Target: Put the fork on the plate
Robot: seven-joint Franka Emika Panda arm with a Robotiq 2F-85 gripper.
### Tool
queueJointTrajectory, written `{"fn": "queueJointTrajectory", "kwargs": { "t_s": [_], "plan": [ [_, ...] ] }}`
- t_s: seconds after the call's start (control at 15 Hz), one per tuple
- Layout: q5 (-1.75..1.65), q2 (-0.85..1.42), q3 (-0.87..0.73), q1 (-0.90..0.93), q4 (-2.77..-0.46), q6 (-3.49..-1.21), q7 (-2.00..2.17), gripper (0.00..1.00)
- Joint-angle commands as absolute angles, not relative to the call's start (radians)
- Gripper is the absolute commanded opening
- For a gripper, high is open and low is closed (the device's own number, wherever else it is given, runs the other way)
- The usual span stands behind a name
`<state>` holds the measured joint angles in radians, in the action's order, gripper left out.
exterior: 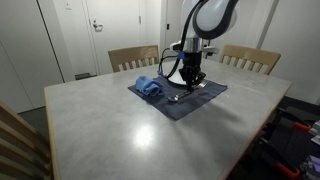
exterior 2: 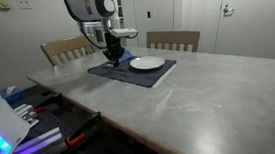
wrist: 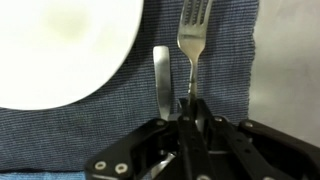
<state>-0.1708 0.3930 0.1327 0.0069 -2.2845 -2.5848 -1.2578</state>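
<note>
The hand (wrist: 191,106) is clamped on the handle of the slim silver metal fork (wrist: 193,35), over the dark blue cloth placemat (wrist: 100,130). The round white plate (wrist: 60,45) sits just beside it.

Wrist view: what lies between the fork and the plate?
In the wrist view, a second silver handle, seemingly a spoon's, lies on the blue placemat between the fork and the plate.

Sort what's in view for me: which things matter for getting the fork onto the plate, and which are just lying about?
For the job: fork, plate, gripper closed on the fork's handle.
Just lying about: silver handle beside the fork (likely a spoon), blue placemat, crumpled blue cloth, chairs.
</note>
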Motion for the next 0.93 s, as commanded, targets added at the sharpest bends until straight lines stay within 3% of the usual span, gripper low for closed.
{"fn": "queueJointTrajectory", "kwargs": {
  "t_s": [0.0,0.47,0.53,0.87],
  "plan": [
    [-0.212,0.349,0.124,-0.008,-2.289,-2.561,-1.295,0.03],
    [-0.196,0.348,0.121,-0.012,-2.270,-2.574,-1.337,0.03],
    [-0.196,0.346,0.120,-0.012,-2.268,-2.572,-1.337,0.11],
    [-0.196,0.348,0.121,-0.011,-2.268,-2.572,-1.335,0.11]
  ]
}}
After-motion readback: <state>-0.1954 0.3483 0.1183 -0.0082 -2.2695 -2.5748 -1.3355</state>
